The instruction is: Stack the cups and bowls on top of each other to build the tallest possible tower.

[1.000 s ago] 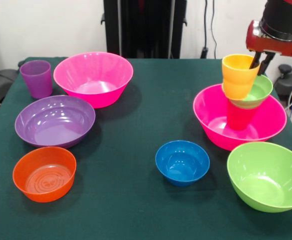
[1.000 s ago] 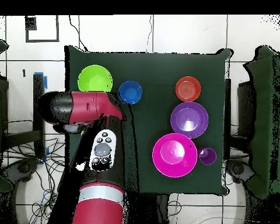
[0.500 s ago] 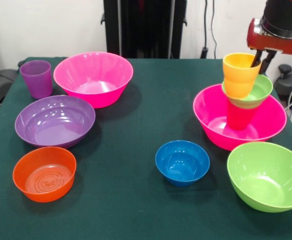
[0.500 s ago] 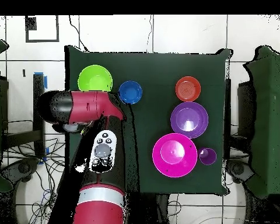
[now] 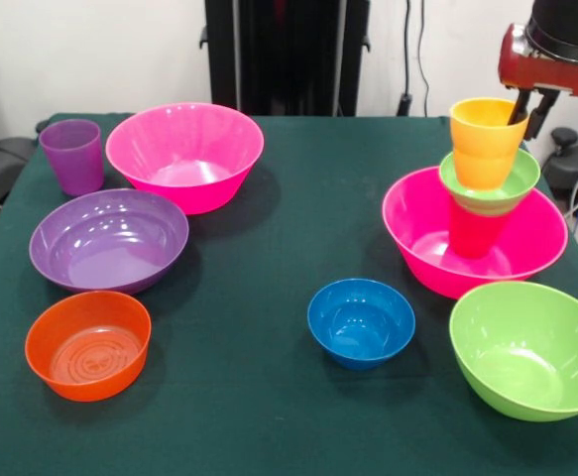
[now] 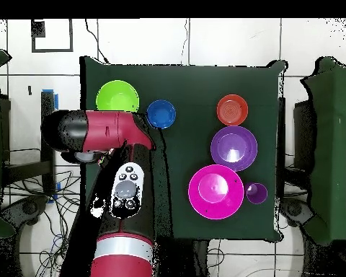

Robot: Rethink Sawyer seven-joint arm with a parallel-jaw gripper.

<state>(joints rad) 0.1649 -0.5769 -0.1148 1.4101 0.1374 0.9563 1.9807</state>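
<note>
A yellow-orange cup is held above the small green bowl, which rests on a red cup inside a hot pink bowl at the right. My gripper is shut on the yellow-orange cup's far right rim, one finger inside and one outside. The overhead view hides this stack under my arm. Loose on the table are a purple cup, a second hot pink bowl, a purple bowl, an orange bowl, a blue bowl and a lime green bowl.
The dark green table ends close behind the stack and at the right. From above, the lime green bowl and blue bowl lie just beyond my arm. A black stand rises behind the table.
My gripper has risen and shifted right with the yellow-orange cup. The cup has gone from tilted to nearly upright over the small green bowl. Nothing else moved.
</note>
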